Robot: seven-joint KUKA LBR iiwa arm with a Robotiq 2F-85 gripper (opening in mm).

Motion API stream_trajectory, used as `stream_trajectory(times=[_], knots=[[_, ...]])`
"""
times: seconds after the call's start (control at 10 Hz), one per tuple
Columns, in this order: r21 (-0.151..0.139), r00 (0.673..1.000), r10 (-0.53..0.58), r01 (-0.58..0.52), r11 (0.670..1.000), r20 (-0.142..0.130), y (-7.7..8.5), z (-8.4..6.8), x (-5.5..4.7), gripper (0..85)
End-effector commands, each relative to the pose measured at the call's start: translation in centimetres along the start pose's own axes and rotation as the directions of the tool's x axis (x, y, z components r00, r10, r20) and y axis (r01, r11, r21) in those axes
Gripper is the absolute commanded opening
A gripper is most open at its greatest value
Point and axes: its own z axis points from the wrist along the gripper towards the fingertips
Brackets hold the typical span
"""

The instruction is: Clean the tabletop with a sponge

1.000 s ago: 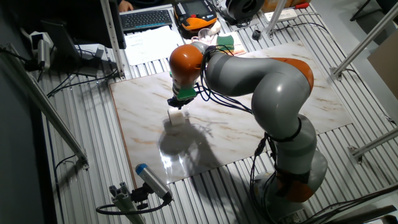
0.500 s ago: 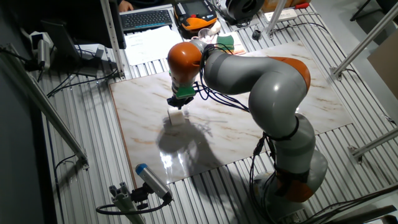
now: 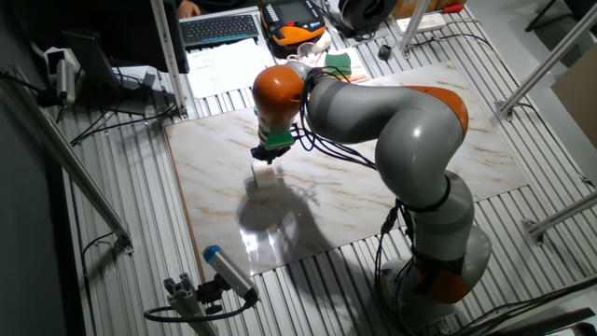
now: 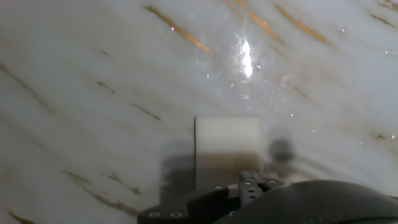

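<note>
The marble tabletop lies on the ribbed metal surface. The cream-white sponge rests on its left-middle part, directly under my gripper, which points down from the orange wrist. The jaws are shut above the sponge, not holding it. In the hand view the sponge sticks out from the dark housing of the hand and sits on the glossy tabletop with a light glare just beyond it. The fingertips themselves are hidden.
A green-and-yellow sponge lies at the slab's far edge, near an orange device, a keyboard and papers. A blue-capped cylinder lies off the near-left corner. Metal struts stand to the left and right.
The arm swayed slightly to the left and came back. The sponge and gripper stay at nearly the same spot on the slab.
</note>
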Motion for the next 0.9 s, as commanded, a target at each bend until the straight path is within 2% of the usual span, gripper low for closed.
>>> stream_trajectory(times=[0.0, 0.1, 0.3, 0.6, 0.8], knots=[[-0.008, 1.000, 0.004, -0.004, 1.000, -0.001, 0.3, 0.3, 0.1, 0.0], [0.003, 1.000, 0.005, -0.005, 1.000, 0.009, 0.6, 0.6, 0.3, 0.0], [0.006, 1.000, 0.004, -0.004, 1.000, 0.015, 1.1, 1.6, 0.3, 0.0], [0.009, 0.999, 0.008, -0.008, 1.000, 0.032, 1.8, 3.6, -0.1, 0.0], [0.014, 1.000, 0.012, -0.013, 1.000, 0.029, 1.8, 3.8, -0.3, 0.0]])
